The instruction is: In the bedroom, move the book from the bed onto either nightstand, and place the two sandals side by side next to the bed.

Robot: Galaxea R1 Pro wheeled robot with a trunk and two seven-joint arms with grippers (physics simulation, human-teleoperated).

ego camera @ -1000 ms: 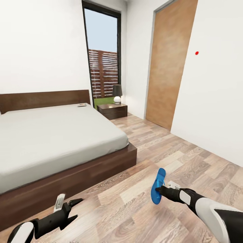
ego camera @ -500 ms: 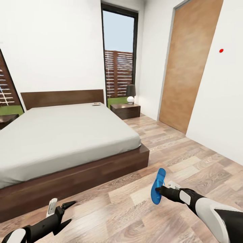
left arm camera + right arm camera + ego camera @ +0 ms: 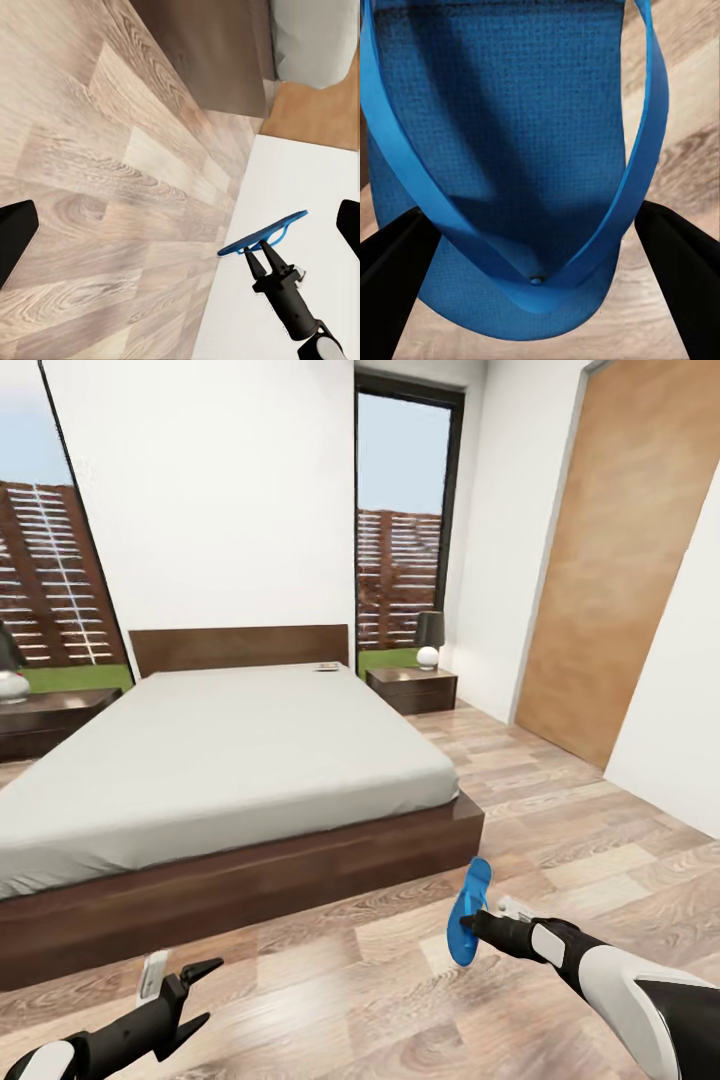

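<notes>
My right gripper [image 3: 468, 923] is shut on a bright blue sandal [image 3: 469, 910], held on edge above the wood floor near the bed's foot corner. Up close, the sandal [image 3: 510, 142] and its thong strap sit between the black fingers [image 3: 681, 279]. From the left wrist, the same sandal [image 3: 262, 234] hangs in the right gripper [image 3: 262, 253]. The left gripper [image 3: 185, 988] is open and empty, low over the floor. The bed [image 3: 230, 760] has a grey mattress, with the book [image 3: 327, 667] lying near the headboard. One nightstand [image 3: 412, 688] stands to the bed's right and another nightstand [image 3: 50, 718] to its left.
A lamp [image 3: 430, 640] stands on the right nightstand and another lamp [image 3: 10, 682] on the left one. Tall windows flank the headboard. A wooden door [image 3: 630, 560] is on the right wall. Open floor [image 3: 560, 810] runs between bed and door.
The view has swung left, bringing the left window and left nightstand into sight. My left gripper sits at about the same height in the picture. The right gripper holds the sandal as before.
</notes>
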